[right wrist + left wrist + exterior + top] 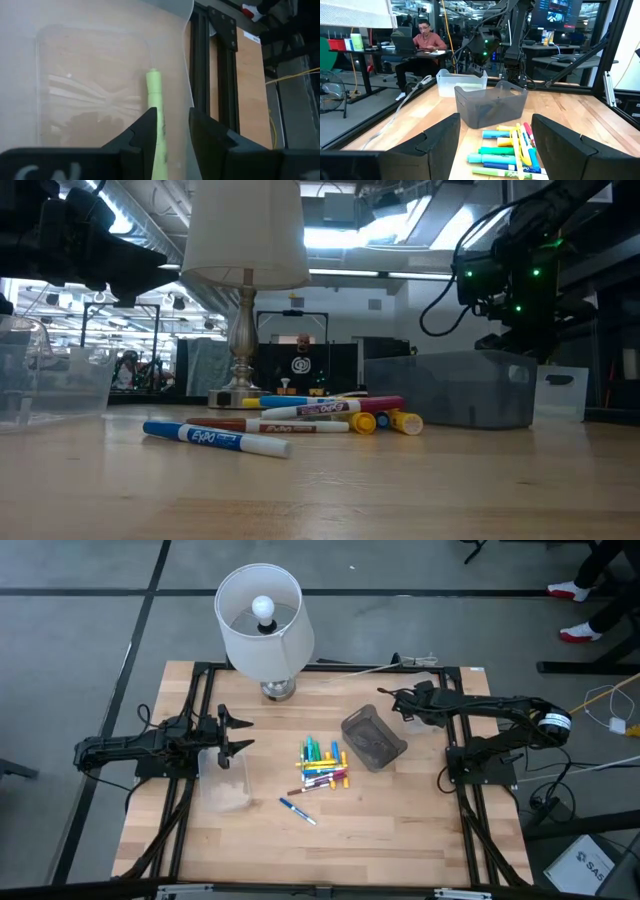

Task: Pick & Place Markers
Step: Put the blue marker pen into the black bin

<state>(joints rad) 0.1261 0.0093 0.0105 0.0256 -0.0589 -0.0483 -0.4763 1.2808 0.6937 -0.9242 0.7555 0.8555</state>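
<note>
One green marker [155, 107] sits between my right gripper [170, 132] fingers over the clear bin [90, 65], jaws parted narrowly, not gripping. It looks light, stiff and slick; mid-barrel holds best. Other markers [322, 765] lie mid-table; my left gripper [232, 734] waits wide open.

A heap of capped markers [323, 767] in yellow, green, blue and pink lies flat at the table's middle, one blue-capped white marker [297, 810] lying apart at the heap's seven o'clock, and a yellow-green marker [156, 107] shows between dark fingers over a clear bin.
</note>
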